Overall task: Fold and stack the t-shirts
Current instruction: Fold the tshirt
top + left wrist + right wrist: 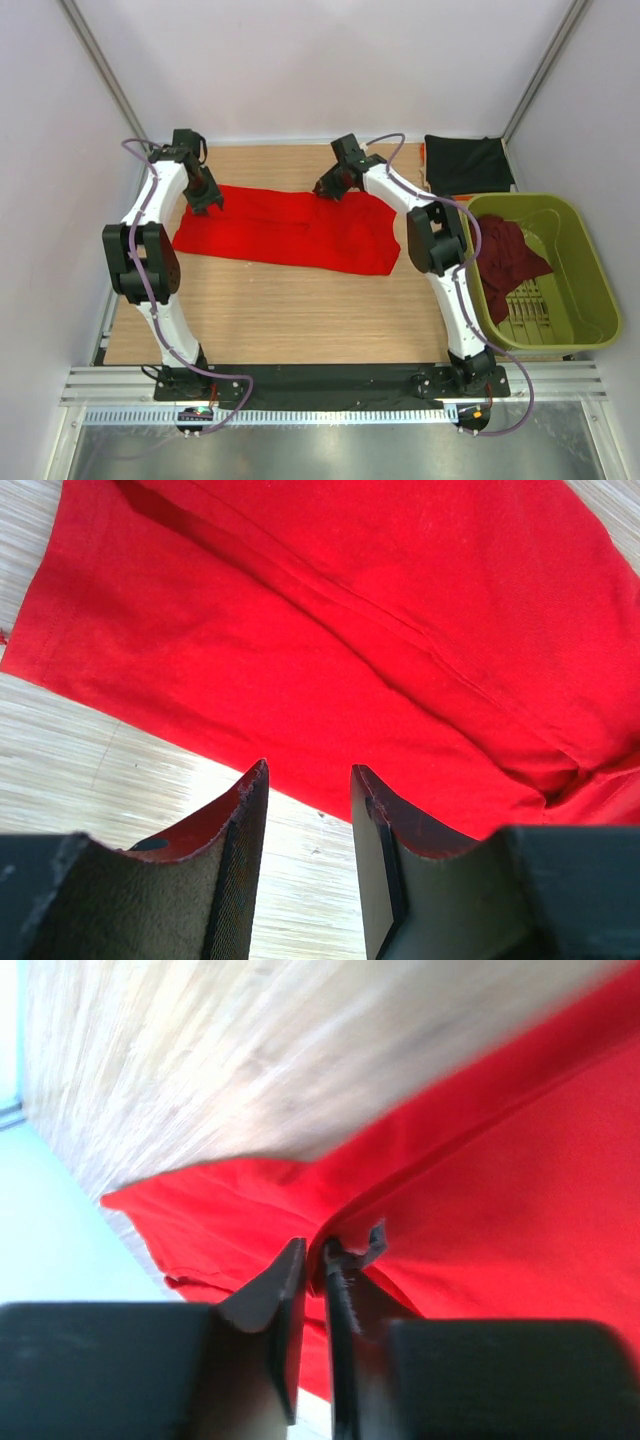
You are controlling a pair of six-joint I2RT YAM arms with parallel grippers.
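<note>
Top view: shows a red t-shirt [285,228] lying as a long band across the far half of the wooden tabletop [290,310], its left end under the left claw [205,200] and its far edge under the right claw [330,188]. Left wrist view: shows the left claw [310,770] spread and empty, poised over an edge of the red cloth, with bare wood visible between the fingers. Right wrist view, blurred: shows the right claw [312,1250] with jaws a narrow slit apart at a raised crease of the red t-shirt; cannot tell whether cloth is caught between them. Shows also a black t-shirt [465,163] lying flat at the far right corner of the tabletop, and a dark maroon t-shirt [505,255] crumpled inside an olive-green basket [590,260] standing at the right edge, just beside the right arm.
</note>
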